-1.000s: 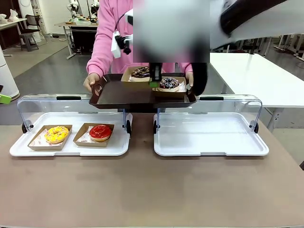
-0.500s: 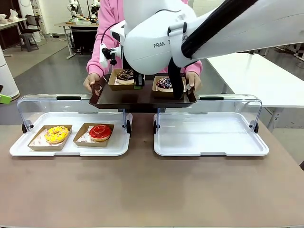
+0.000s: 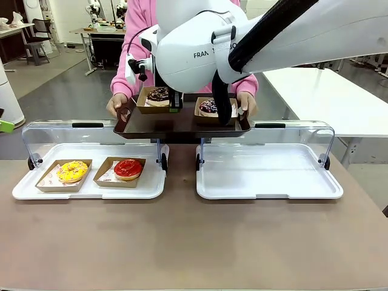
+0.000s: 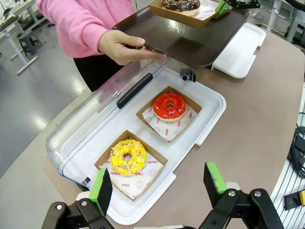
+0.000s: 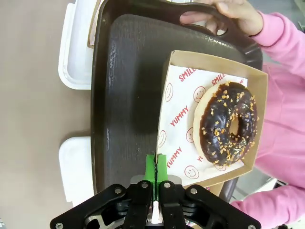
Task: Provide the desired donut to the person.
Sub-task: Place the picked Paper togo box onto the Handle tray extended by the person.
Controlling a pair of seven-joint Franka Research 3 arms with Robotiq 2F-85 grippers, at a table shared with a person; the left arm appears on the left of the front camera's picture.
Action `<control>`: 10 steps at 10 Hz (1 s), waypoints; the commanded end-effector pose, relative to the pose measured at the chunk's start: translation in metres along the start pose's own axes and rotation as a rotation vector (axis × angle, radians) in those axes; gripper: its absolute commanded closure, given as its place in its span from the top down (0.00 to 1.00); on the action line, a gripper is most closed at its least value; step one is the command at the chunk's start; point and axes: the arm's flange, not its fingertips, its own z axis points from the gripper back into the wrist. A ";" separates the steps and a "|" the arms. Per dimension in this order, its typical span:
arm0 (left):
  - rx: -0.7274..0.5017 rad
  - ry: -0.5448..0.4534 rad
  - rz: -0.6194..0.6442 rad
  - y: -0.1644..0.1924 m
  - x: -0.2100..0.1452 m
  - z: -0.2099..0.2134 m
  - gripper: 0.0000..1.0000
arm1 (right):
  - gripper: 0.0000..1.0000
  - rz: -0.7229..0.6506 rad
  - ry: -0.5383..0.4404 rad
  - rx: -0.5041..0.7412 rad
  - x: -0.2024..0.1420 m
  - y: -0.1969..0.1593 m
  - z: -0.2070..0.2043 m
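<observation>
Over the dark tray [image 5: 124, 71], the right fingers [image 5: 156, 164] are clenched on the edge of the cardboard boat [image 5: 174, 62] carrying the chocolate donut [image 5: 228, 125]. The person [image 3: 136, 36] holds that tray beyond the counter [image 3: 182, 242], while the left fingers [image 4: 159, 183] stand spread, grasping nothing.

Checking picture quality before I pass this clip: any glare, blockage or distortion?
Front view: the right arm, close to the lens, blocks much of the person. Left wrist view: wide-angle bending at the edges, soft glare on the clear lid. Right wrist view: sharp, with sheen on the dark tray.
</observation>
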 end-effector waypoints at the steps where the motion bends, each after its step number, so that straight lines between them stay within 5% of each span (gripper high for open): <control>1: -0.006 -0.009 0.007 0.001 -0.001 0.000 1.00 | 0.01 -0.001 0.000 0.001 0.000 0.000 -0.002; 7: -0.006 -0.009 0.007 0.001 -0.001 0.000 1.00 | 0.01 0.002 -0.088 0.068 -0.006 -0.026 -0.040; 8: -0.006 -0.009 0.007 0.001 -0.001 0.000 1.00 | 0.59 -0.017 -0.068 0.084 -0.007 -0.027 -0.041; 9: -0.006 -0.009 0.007 0.001 -0.001 0.000 1.00 | 0.61 -0.018 -0.075 0.091 -0.008 -0.028 -0.039; 10: -0.006 -0.009 0.007 0.001 -0.001 0.000 1.00 | 1.00 -0.021 -0.075 0.086 -0.009 -0.029 -0.036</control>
